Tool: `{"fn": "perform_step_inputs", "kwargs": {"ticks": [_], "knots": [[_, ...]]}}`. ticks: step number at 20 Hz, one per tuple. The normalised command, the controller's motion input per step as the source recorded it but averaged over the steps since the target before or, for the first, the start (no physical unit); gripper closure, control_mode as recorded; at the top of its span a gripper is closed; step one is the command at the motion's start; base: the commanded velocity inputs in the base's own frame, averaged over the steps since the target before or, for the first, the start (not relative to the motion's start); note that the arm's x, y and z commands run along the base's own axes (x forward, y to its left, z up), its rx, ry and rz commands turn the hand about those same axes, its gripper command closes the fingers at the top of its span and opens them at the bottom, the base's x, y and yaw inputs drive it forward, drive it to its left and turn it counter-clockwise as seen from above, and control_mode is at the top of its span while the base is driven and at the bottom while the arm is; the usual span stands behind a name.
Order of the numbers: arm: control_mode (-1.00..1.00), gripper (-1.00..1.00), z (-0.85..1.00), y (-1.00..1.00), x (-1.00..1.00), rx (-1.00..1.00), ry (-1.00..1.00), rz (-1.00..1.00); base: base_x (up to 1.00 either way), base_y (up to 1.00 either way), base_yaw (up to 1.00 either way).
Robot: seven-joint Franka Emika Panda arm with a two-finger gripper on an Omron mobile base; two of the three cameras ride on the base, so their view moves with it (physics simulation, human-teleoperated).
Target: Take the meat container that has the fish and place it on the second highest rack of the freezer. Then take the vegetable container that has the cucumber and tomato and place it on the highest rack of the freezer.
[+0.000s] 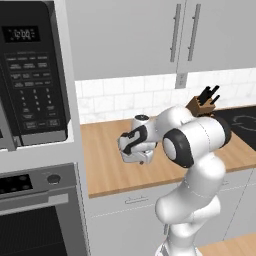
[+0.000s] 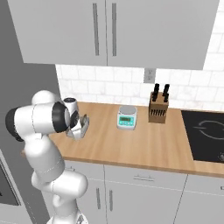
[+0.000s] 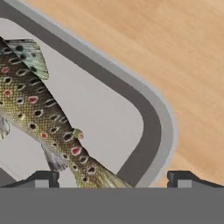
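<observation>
Wooden counter (image 3: 183,57) runs under the wall cabinets, with a kitchen scale (image 2: 127,117) and knife block (image 2: 158,107) on it. At seven o'clock of the hand view, the spotted fish (image 3: 41,118) lies in the meat container (image 3: 151,127); the gripper (image 3: 113,178) hovers close above, jaws wide apart, empty.

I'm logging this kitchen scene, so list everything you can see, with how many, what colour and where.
meat container: one, grey, on the counter under the hand
fish: one, spotted olive, in the container
counter: one, wood, below the wall cabinets
knife block: one, brown, at the back of the counter
scale: one, white and teal, left of the block
cooktop: one, black, right end
microwave: one, black, above the oven
oven: one, left
gripper: one, open, over the container
</observation>
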Motion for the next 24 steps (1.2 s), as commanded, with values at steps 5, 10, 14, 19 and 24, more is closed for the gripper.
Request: {"fn": "perform_step_inputs", "kwargs": {"ticks": [5,10,14,19,24], "knots": [[-1.00,-1.00,-0.61,0.00,0.00,0.00,0.03,-0.03,0.00,0.00,0.00],[-1.00,1.00,-0.49,0.00,0.00,0.00,0.03,-0.05,0.00,0.00,0.00],[-1.00,1.00,-0.28,0.00,-0.14,0.00,0.00,-0.06,0.00,0.00,0.00],[-1.00,1.00,-0.05,0.00,-0.42,0.00,0.00,-0.06,0.00,0.00,0.00],[-1.00,1.00,0.09,-0.22,-0.53,0.00,-0.03,-0.02,0.00,0.00,0.00]]}}
